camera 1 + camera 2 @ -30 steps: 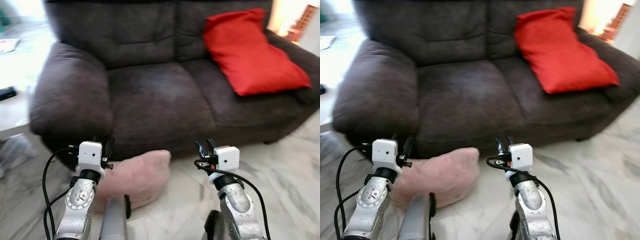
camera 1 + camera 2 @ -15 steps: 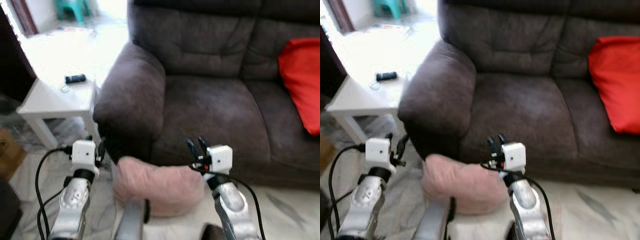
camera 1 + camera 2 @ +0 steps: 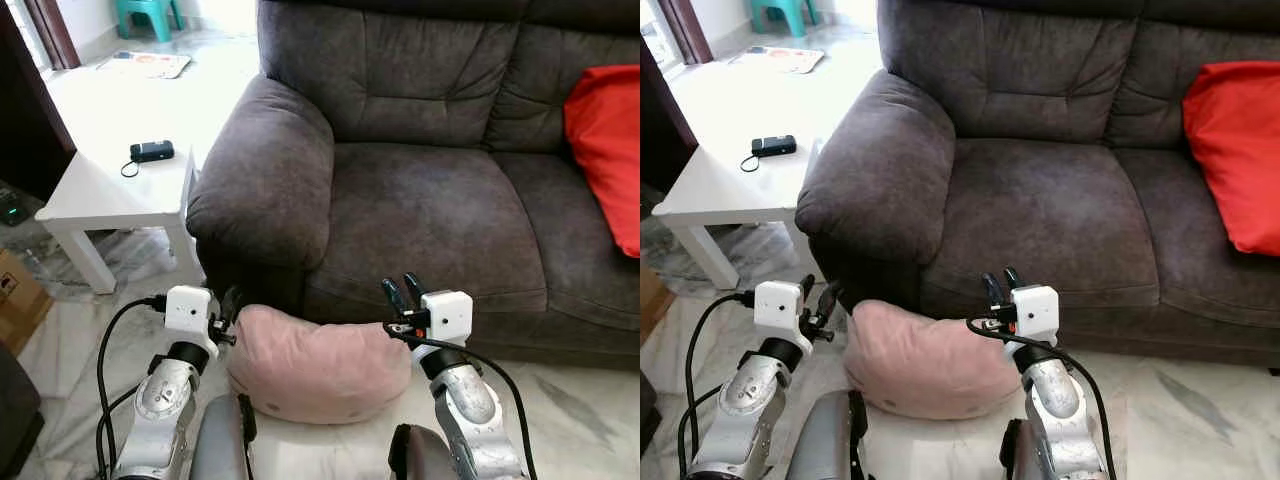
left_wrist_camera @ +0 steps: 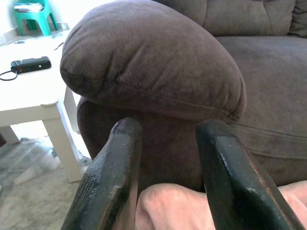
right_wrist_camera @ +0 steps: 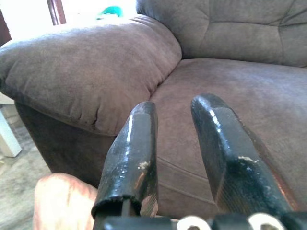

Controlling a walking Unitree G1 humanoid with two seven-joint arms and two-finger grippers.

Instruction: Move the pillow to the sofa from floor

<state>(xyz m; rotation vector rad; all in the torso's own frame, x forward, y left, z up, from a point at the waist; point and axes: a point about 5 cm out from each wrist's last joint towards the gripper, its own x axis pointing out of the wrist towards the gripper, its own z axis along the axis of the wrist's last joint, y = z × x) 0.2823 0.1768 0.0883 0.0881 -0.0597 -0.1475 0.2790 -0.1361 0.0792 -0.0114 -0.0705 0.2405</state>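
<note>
Between and just beyond the two grippers, head views: pink pillow (image 3: 318, 365) on the floor (image 3: 570, 410), pressed against the base of the dark sofa (image 3: 420, 200) under its armrest (image 3: 265, 170). Left gripper (image 3: 229, 305) at the pillow's near-left end, right gripper (image 3: 399, 293) above its right end; both forearms raised from below, fingers aimed forward at the sofa front, neither touching the pillow. Further items: red cushion (image 3: 605, 150) on the seat, far to the right gripper's side; white desk (image 3: 115, 190) beyond the left gripper, carrying a small black device (image 3: 152, 151).

Left wrist view: left gripper's fingers (image 4: 108, 177) spread, nothing between them; pillow edge low between them, armrest straight ahead.

Right wrist view: right gripper's fingers (image 5: 132, 153) parted, empty; pillow corner (image 5: 62, 201) below and to one side, seat cushion ahead.

Risk, judged: both grippers sit high and aimed at the sofa, not the pillow; closing from here would likely pinch only loose fabric or miss. The soft pillow may sag and slip from a one-end grip, or snag under the armrest on lifting.
</note>
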